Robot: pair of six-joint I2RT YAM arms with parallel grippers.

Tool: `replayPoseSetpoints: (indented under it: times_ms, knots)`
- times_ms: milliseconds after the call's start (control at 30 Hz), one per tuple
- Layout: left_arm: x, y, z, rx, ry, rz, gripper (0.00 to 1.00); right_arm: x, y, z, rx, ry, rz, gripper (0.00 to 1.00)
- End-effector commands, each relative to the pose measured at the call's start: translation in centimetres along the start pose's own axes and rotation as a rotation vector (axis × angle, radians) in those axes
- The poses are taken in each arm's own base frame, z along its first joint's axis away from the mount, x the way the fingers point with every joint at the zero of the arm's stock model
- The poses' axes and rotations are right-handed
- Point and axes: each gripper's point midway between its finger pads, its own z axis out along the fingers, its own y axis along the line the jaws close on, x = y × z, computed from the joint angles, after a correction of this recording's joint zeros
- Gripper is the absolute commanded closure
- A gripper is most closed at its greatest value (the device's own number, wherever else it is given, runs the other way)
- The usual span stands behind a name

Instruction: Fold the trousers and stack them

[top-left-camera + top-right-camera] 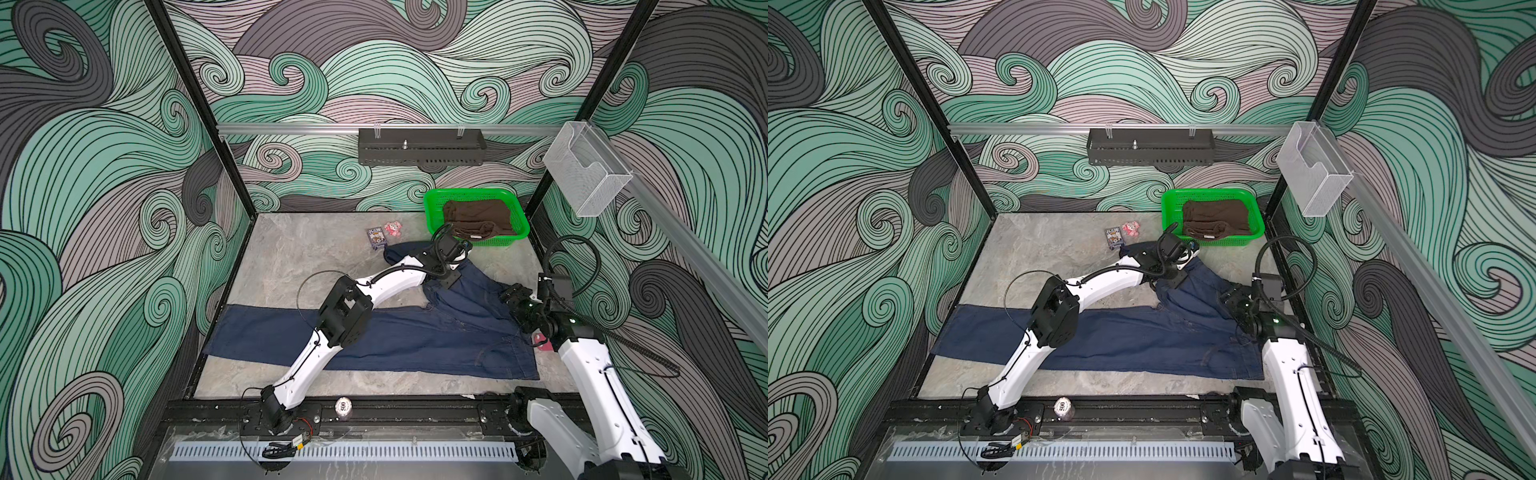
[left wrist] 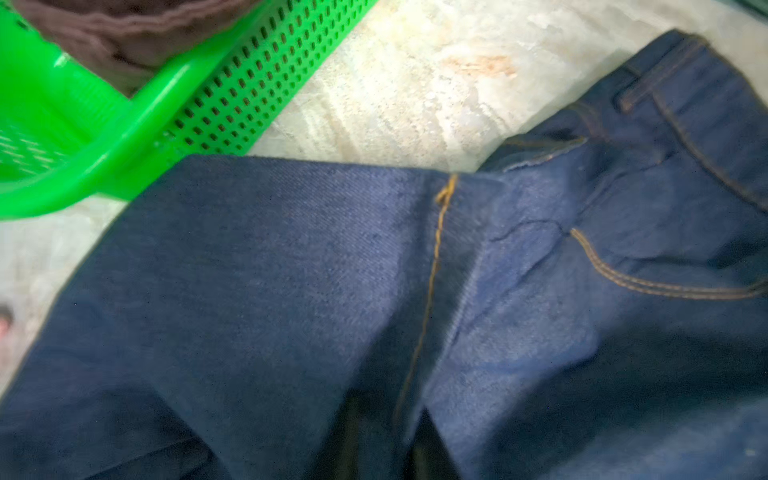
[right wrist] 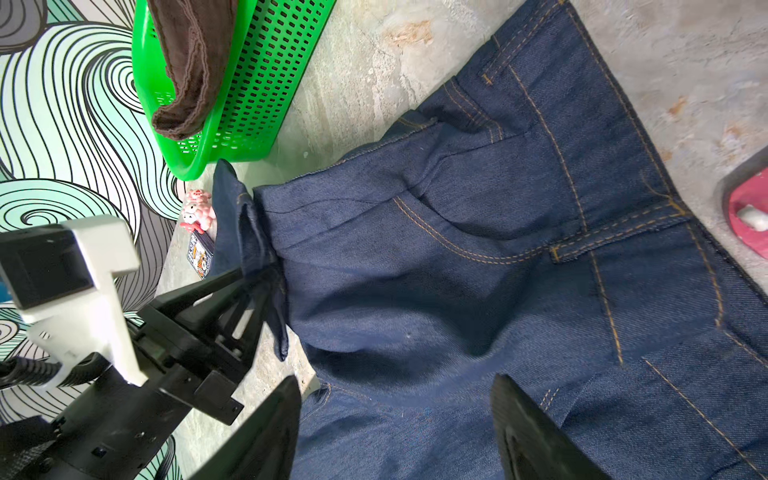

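On the grey marbled surface [image 1: 291, 249] the trousers [image 1: 436, 336] lie half spread, one leg bunched near the green basket [image 1: 519, 220] where the left hand [image 3: 259, 276] pinches a thin fold that may slip when pulled; the right hand [image 3: 395, 378] hovers wide.

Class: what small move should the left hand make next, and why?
Probably lift a little: the left hand is shut on the bunched leg end of the jeans, which lies crooked beside the basket, while the right hand hangs open.
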Motion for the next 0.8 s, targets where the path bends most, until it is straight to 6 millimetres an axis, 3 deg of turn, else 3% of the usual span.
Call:
replayPoseSetpoints:
  times_ms: [0,67,267,433,533,667,767]
  knots:
    - [-2.2,1.6,-4.7,-0.077,-0.051,-0.02,0.93,-0.6,0.7,-0.9,-0.018,-0.017,-0.026,0.28]
    - [-3.1,2.0,-7.3,-0.081,-0.097,-0.026,1.0,-0.5,0.5,-0.7,-0.013,-0.013,-0.023,0.28]
    - [-4.5,4.3,-14.9,-0.098,-0.235,-0.073,1.0,-0.6,0.4,-0.4,-0.001,-0.007,-0.016,0.29]
    - [-3.5,9.8,-22.2,-0.242,-0.296,-0.19,1.0,-0.8,0.4,-0.1,0.012,-0.007,-0.02,0.29]
    - [-1.0,15.5,-28.6,-0.384,-0.361,-0.341,1.0,-0.9,0.4,0.0,0.022,-0.004,-0.021,0.29]
    - [5.9,23.7,-38.6,-0.587,-0.45,-0.673,1.0,-1.2,0.4,0.0,0.029,-0.006,-0.013,0.29]
    - [11.4,27.0,-44.9,-0.74,-0.497,-0.86,1.0,-1.4,0.4,0.3,0.041,-0.006,-0.012,0.28]
